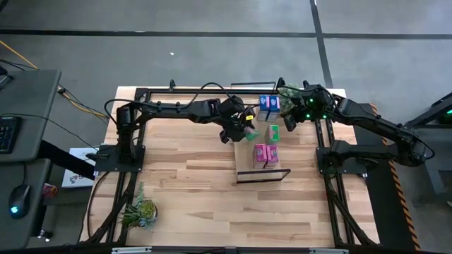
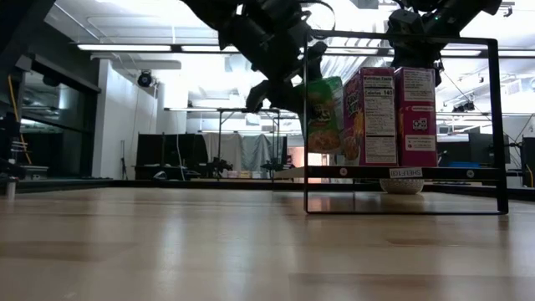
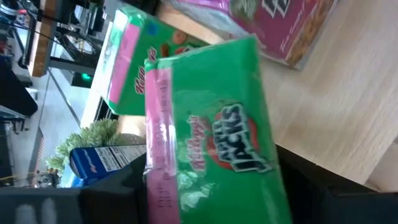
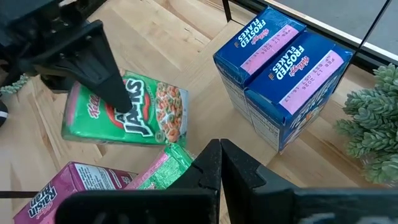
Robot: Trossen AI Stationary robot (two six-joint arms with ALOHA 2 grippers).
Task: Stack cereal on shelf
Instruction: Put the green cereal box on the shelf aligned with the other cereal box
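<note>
Left gripper (image 1: 240, 128) holds a green box (image 1: 249, 131); keep it upright, set it on shelf (image 1: 244, 159) at 9 o'clock of the other green box. Right gripper (image 4: 219, 163) closed, empty.

Spiky potted plant (image 1: 140, 209) near table (image 1: 198, 212) corner, second plant (image 4: 373, 118), keyboard (image 1: 6, 134), mouse (image 1: 19, 200)

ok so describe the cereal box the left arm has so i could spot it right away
Start at the shelf in the middle of the table, where two pink Raisin Bran boxes stand. Just behind them, the left gripper holds a green Apple Jacks box. Unlike the other green box, it sits clamped between dark fingers.
</note>
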